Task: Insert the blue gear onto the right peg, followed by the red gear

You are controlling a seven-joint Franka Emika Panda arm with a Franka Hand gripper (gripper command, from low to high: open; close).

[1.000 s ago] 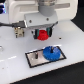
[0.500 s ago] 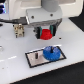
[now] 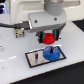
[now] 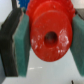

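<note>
My gripper (image 3: 48,37) is shut on the red gear (image 3: 48,38) and holds it in the air just above the pale, black-edged plate (image 3: 35,60). The blue gear (image 3: 51,53) lies flat on the plate's right half, where the right peg shows through its centre hole. A thin pin (image 3: 36,56) stands on the plate's left half. In the wrist view the red gear (image 4: 50,36) fills the frame with its centre hole showing, clamped between two teal pads (image 4: 22,47).
A small grey and tan object (image 3: 20,33) sits on the white table (image 3: 15,70) towards the exterior view's left. Dark cables (image 3: 10,23) run behind it. A dark band (image 3: 77,22) lies along the table's near side.
The gripper has carried the red gear downwards and a little towards the exterior view's right, closer to the blue gear. The blue gear and plate have not moved.
</note>
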